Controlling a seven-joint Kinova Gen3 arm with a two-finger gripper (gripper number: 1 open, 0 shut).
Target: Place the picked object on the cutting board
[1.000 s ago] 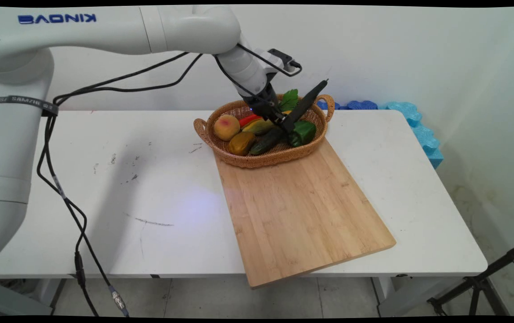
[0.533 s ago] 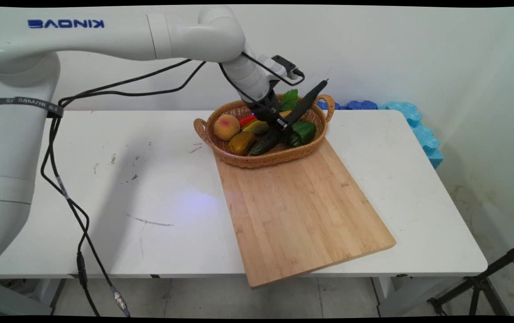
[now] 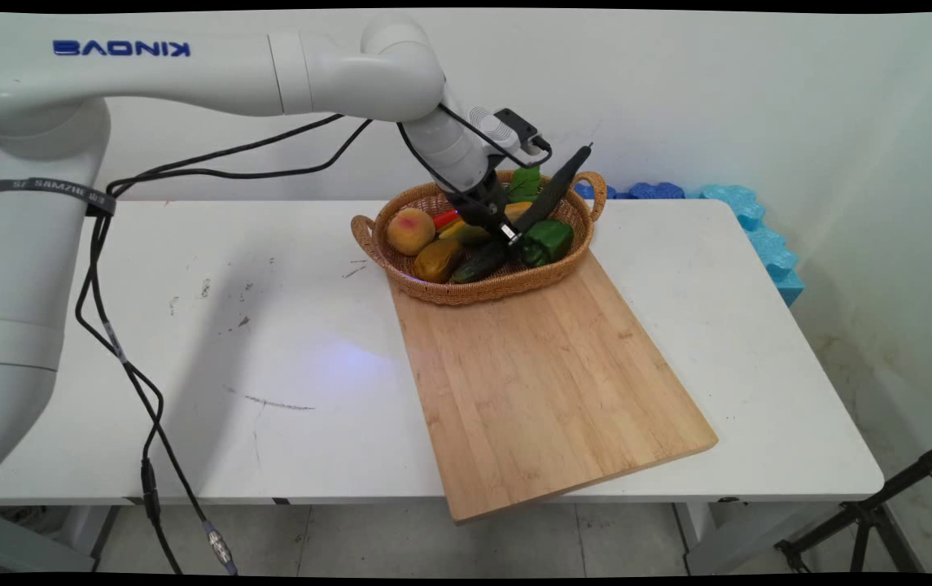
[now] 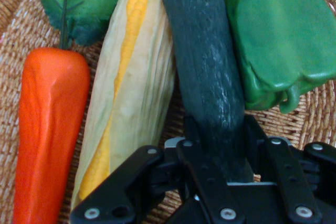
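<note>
Basket (image 3: 482, 285), woven wicker, holds peach (image 3: 410, 230), carrot (image 4: 47, 129), corn (image 4: 131, 93), glossy pepper (image 4: 278, 40); jaws (image 4: 218, 135) clamp the bumpy dark cucumber (image 4: 205, 56).

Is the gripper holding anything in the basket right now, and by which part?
Yes. The gripper is shut on the cucumber, around its middle. The cucumber lies in the basket between the corn and the green pepper.
</note>
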